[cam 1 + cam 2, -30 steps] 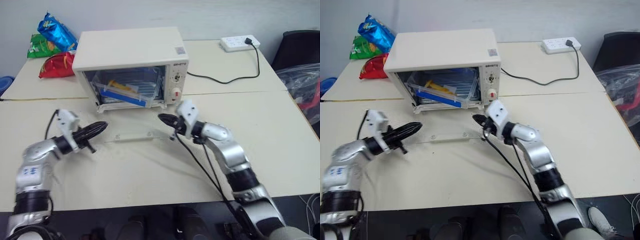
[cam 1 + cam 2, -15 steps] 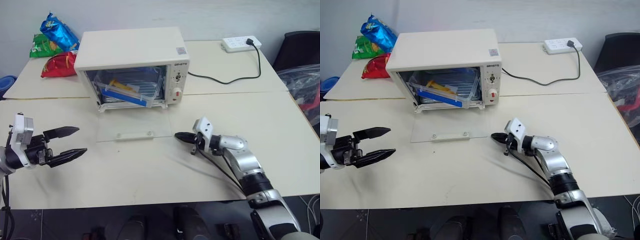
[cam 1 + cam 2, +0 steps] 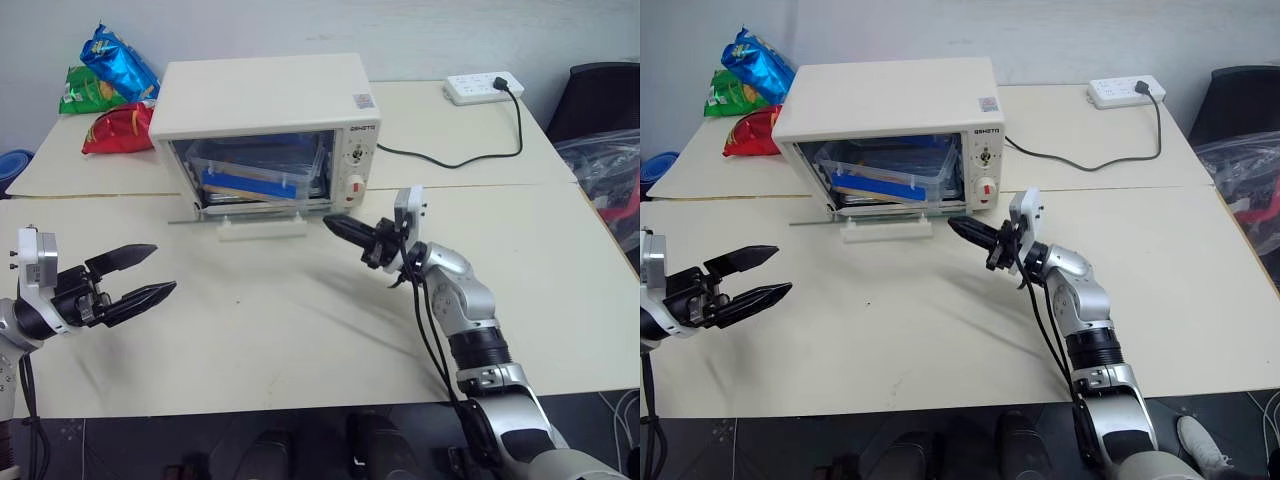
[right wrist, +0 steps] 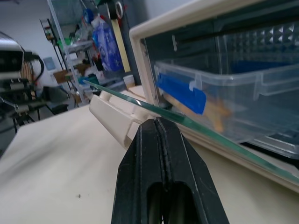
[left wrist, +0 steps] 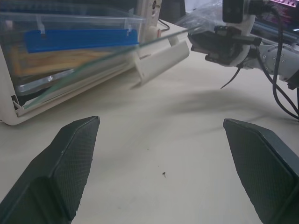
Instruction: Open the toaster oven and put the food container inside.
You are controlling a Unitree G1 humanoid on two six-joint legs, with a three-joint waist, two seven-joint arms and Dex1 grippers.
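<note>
Food container [image 3: 262, 172] already inside toaster oven [image 3: 264, 130]; glass door [image 3: 885, 217] half-raised, not shut. Right gripper [image 3: 962, 228], fingers pressed together, tip just under door edge. Left gripper [image 3: 140, 274], fingers spread, empty, well apart over tabletop [image 3: 300, 330]. Placement looks done.

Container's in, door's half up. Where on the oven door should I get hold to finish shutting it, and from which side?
Take the white bar handle along the door's free front edge, coming from the front and below. The glass door hangs partly raised, hinged at the toaster oven base, so pushing up there swings it shut. The shut right gripper is beside the handle's end.
</note>
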